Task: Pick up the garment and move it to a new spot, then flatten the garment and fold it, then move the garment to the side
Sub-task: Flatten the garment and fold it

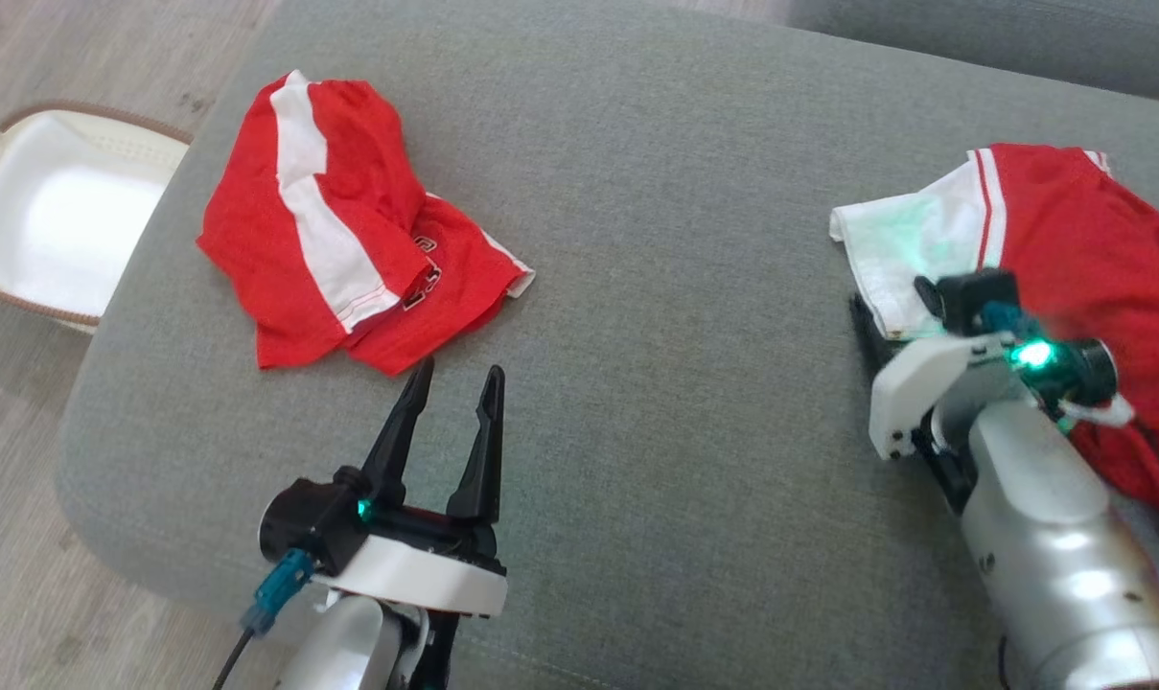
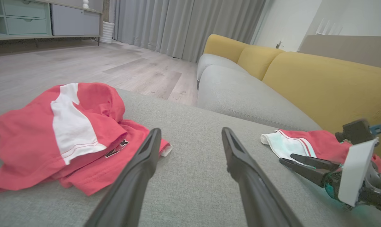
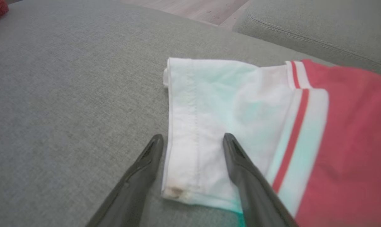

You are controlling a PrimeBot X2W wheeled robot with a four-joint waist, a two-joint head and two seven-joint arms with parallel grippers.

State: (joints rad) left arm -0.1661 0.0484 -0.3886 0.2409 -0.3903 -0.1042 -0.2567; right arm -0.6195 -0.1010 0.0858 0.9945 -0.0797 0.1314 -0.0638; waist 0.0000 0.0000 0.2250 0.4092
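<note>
Two red-and-white garments lie on the grey ottoman [image 1: 675, 287]. One crumpled garment [image 1: 339, 220] [image 2: 29, 142] sits at the far left. My left gripper [image 1: 460, 369] [image 2: 191, 130] hovers open just short of its near edge, holding nothing. The other garment [image 1: 1068, 230] [image 3: 351, 126] lies at the right, its white hem [image 3: 209, 104] folded toward the middle. My right gripper [image 3: 193, 136] [image 2: 287, 158] is low on the cushion, jaws open and astride that hem's edge: one finger rests on the white cloth, the other on the bare cushion.
A white basket [image 1: 52, 211] stands on the wooden floor [image 2: 83, 63] left of the ottoman. A grey sofa seat [image 2: 240, 97] with yellow backs [image 2: 319, 82] lies beyond, across a narrow gap. The ottoman's middle is bare cushion.
</note>
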